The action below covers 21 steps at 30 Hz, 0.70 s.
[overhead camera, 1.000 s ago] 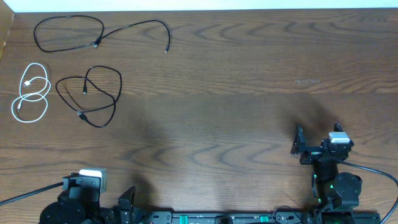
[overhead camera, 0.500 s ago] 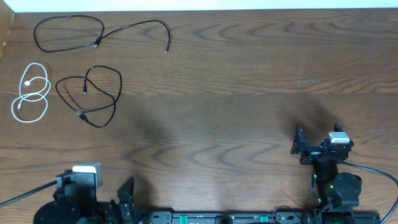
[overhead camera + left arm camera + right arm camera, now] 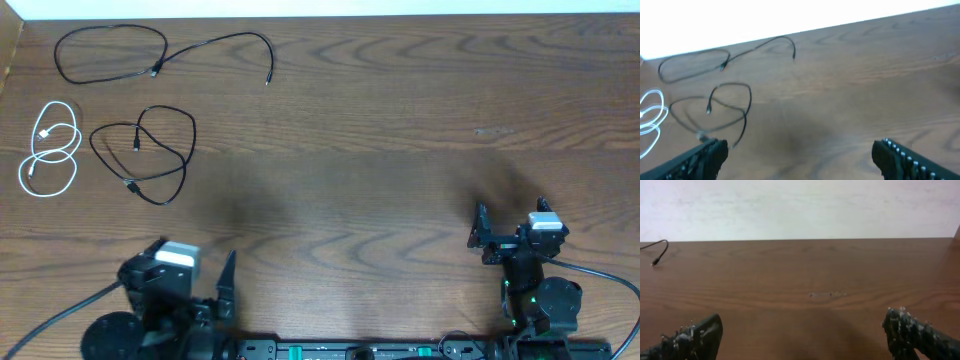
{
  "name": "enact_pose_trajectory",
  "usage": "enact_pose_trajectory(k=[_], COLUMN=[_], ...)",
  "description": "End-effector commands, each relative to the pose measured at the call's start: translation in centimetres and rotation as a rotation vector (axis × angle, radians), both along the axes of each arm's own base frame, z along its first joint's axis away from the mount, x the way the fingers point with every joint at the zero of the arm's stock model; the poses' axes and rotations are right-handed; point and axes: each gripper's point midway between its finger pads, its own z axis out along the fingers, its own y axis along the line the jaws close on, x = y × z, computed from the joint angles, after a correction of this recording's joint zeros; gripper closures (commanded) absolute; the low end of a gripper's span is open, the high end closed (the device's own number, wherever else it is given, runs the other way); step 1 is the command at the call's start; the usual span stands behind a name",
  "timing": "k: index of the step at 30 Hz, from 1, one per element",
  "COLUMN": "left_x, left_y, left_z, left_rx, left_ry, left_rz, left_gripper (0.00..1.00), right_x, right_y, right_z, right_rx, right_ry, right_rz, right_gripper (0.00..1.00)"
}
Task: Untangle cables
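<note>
Three cables lie apart at the table's far left. One black cable [image 3: 110,78] is a loop with a long tail ending near the back edge; it also shows in the left wrist view [image 3: 775,40]. The second black cable [image 3: 187,150] lies in crossed loops, and it appears in the left wrist view [image 3: 747,102] too. The white cable [image 3: 48,155] is coiled at the far left edge, and the left wrist view [image 3: 650,112] shows it. My left gripper [image 3: 190,275] [image 3: 800,157] is open and empty at the front left. My right gripper [image 3: 510,218] [image 3: 800,335] is open and empty at the front right.
The brown wooden table [image 3: 380,130] ends at a pale wall along the back. A black plug end [image 3: 656,259] of the long cable shows at the left of the right wrist view. Thick black arm cables run along the front edge [image 3: 600,275].
My left arm has swung forward and a little to the right, away from the front edge, still open. The right arm and the cables have not moved.
</note>
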Motion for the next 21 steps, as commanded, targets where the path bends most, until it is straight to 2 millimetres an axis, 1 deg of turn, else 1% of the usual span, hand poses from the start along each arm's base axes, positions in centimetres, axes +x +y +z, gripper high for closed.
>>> enact_pose_trajectory(k=[1, 7, 11, 18, 21], left_x=[1.1, 3.0, 3.9, 5.2, 5.8], left_y=[-0.9, -0.9, -1.0, -0.3, -0.3], left_z=[-2.0, -4.8, -6.1, -7.4, -8.3], left_rx=[0.067, 0.064, 0.052, -0.037, -0.054], left_ry=[-0.063, -0.088, -0.099, -0.165, -0.180], left_rz=[-0.079, -0.069, -0.064, 0.008, 0.016], left_gripper=[0.02, 0.02, 0.02, 0.02, 0.02], right_x=[0.0, 0.0, 0.0, 0.0, 0.0], right_y=[0.1, 0.1, 0.1, 0.1, 0.1], right_z=[-0.2, -0.2, -0.2, -0.2, -0.2], right_rx=[-0.018, -0.018, -0.018, -0.018, -0.018], right_ry=[0.002, 0.002, 0.002, 0.002, 0.002], right_rz=[0.007, 0.007, 0.007, 0.007, 0.007], right_gripper=[0.01, 0.01, 0.01, 0.01, 0.01])
